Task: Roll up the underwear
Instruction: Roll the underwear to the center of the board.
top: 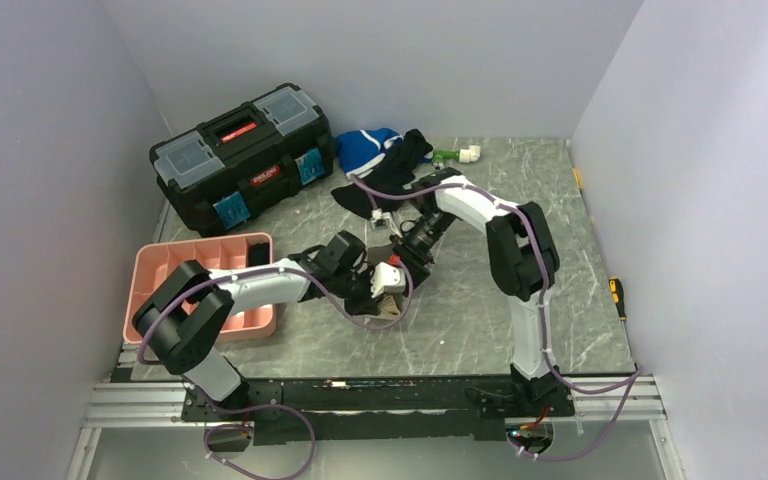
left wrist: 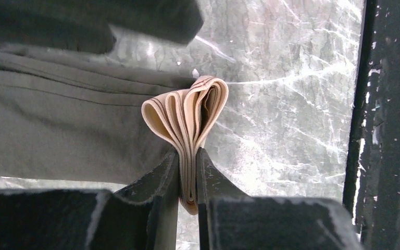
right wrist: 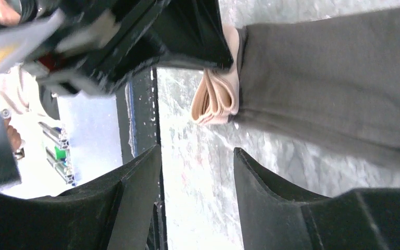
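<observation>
The grey marbled table [top: 480, 330] carries both arms at its near edge. The left arm [top: 250, 285] bends its elbow up by the near-left corner and lays its forearm low, reaching right toward the middle of the table. The right arm [top: 520, 250] rises from the near-right side, folds at a high elbow, then angles down and left to the same spot. A black toolbox [top: 240, 155] sits at the far-left corner. A pink tray [top: 205, 243] lies along the left edge.

The underwear [left wrist: 57, 120] lies mid-table between the two wrists, its grey-brown cloth spread flat on the marble. The left gripper [left wrist: 187, 156] is clenched on the beige waistband [left wrist: 187, 112], which is bunched into several folded layers that fan out above the pinch. The right gripper [right wrist: 198, 156] is released, with its jaws apart and nothing between them, pointed at the waistband end of the underwear from close by.
</observation>
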